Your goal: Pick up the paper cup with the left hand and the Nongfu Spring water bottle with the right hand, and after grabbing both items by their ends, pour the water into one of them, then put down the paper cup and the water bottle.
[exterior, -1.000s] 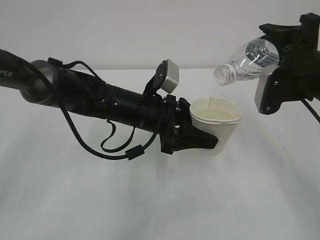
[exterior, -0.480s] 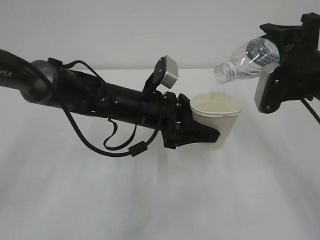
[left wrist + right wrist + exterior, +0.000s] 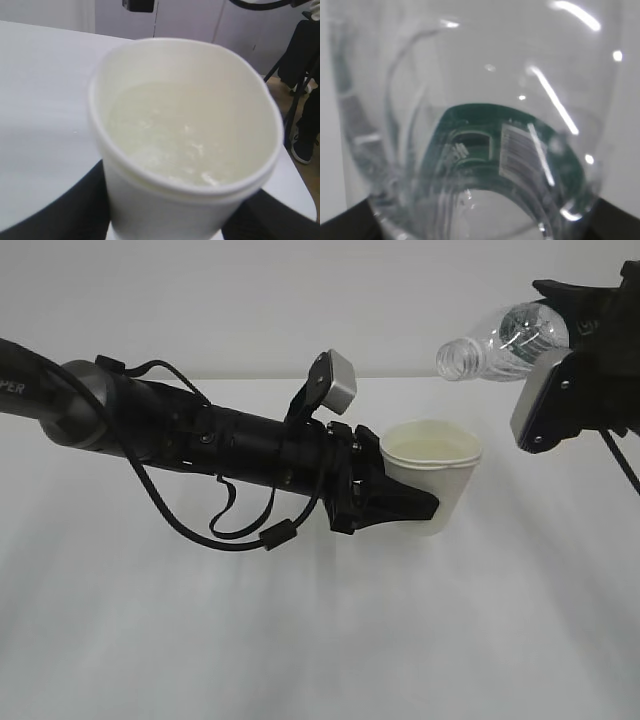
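While the left hand's gripper (image 3: 405, 505) reaches in from the left side of the exterior view, its black jaws are clamped around the lower wall of the paper cup (image 3: 432, 475), one finger showing dark across the cup's front. The cup sits upright in that grasp, held clear above the white surface (image 3: 320, 640), rim level. A small grey-white box (image 3: 338, 385) stands on the arm just behind the gripper, and black cables (image 3: 235, 535) loop beneath the arm.

Left wrist view: cup fills the frame (image 3: 185, 145), cream inside, pale water (image 3: 170, 137) standing well up the wall, with bright glints on its top. Black finger edges at the lower corners, touching the cup's base wall.

Up and to the right of the cup, the right hand's gripper (image 3: 580, 350) grasps the Nongfu Spring water bottle (image 3: 500, 340) at its base end; flat grey plate (image 3: 545, 405) faces the camera. Bottle lies near horizontal, open mouth toward the cup, mouth just above and slightly right of the rim, not touching it.

Right wrist view: clear ribbed bottle wall very close (image 3: 470, 125), dark green label (image 3: 520, 150) seen through it, black gripper parts at the bottom corners. Whether water remains in the bottle I cannot tell.
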`<move>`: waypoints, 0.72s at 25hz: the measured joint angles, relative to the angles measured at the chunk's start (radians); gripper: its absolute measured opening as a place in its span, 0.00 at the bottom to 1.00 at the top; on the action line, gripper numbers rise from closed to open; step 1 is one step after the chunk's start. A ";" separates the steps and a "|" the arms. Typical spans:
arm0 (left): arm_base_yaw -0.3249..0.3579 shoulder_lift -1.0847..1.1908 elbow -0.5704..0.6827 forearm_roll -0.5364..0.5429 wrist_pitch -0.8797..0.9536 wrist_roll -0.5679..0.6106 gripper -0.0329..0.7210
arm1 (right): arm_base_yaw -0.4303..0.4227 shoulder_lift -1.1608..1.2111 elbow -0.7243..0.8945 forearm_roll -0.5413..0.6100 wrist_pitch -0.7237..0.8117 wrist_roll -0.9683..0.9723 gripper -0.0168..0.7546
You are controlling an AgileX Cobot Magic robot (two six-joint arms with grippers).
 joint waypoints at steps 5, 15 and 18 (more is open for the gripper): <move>0.000 0.000 0.000 -0.006 0.002 0.000 0.61 | 0.000 -0.002 0.001 0.011 -0.011 0.080 0.63; 0.000 0.000 0.000 -0.024 0.005 0.000 0.61 | 0.000 -0.002 0.001 0.079 -0.011 0.249 0.63; 0.000 0.000 0.000 -0.050 0.007 0.000 0.61 | 0.000 -0.002 0.001 0.098 -0.011 0.308 0.63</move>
